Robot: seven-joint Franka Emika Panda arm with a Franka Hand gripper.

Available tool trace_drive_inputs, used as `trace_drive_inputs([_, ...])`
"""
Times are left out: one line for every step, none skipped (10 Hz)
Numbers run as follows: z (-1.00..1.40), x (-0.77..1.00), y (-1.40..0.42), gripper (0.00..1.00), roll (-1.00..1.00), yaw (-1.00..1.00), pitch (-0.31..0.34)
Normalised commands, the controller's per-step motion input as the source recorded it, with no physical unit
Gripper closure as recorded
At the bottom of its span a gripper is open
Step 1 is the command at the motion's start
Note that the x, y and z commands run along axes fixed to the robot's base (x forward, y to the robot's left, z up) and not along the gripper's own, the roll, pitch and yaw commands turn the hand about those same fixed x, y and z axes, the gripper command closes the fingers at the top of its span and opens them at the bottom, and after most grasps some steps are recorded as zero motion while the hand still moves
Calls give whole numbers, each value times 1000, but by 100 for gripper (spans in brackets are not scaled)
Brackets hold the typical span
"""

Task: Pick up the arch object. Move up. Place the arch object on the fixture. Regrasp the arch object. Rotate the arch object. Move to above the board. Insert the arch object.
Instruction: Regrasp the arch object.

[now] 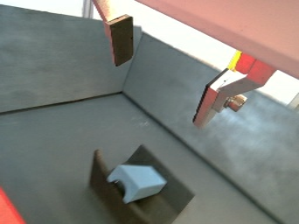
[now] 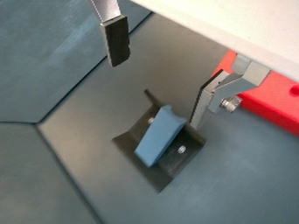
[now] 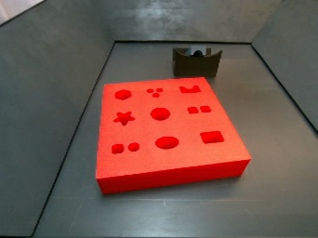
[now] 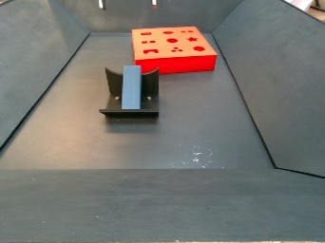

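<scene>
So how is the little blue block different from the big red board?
The arch object is small, grey-blue and leans on the fixture; the board is large, bright red and lies flat. The board has holes; the arch object shows none. The gripper, open above, holds neither.

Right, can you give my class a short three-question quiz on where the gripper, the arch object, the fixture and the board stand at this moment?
1. True or false: the gripper is shut on the arch object.
2. Where is the arch object? A) in a hole of the board; B) leaning on the fixture; C) lying flat on the bare floor.
3. Fill the gap: the board is coloured ___.

Key
1. False. The jaws stand open and empty, and the gripper hangs above the fixture, clear of the piece.
2. B.
3. Red.
</scene>
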Motion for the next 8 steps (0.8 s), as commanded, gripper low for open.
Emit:
trace_drive_inputs([-23,91,-33,0,1000,56,91])
trace_drive_inputs([-23,101,-35,0,1000,67,114])
trace_drive_inputs([-22,113,-41,0,1000,88,148])
trace_drive_inputs([-25,118,-42,0,1000,100,165])
trace_drive_inputs([-26,130,-45,0,1000,143,200])
trace_drive_inputs([-29,138,-48,0,858,183,206])
trace_drive_inputs([-27,149,-50,0,691,203,182])
trace_drive_inputs([-31,157,-51,0,576,214,166])
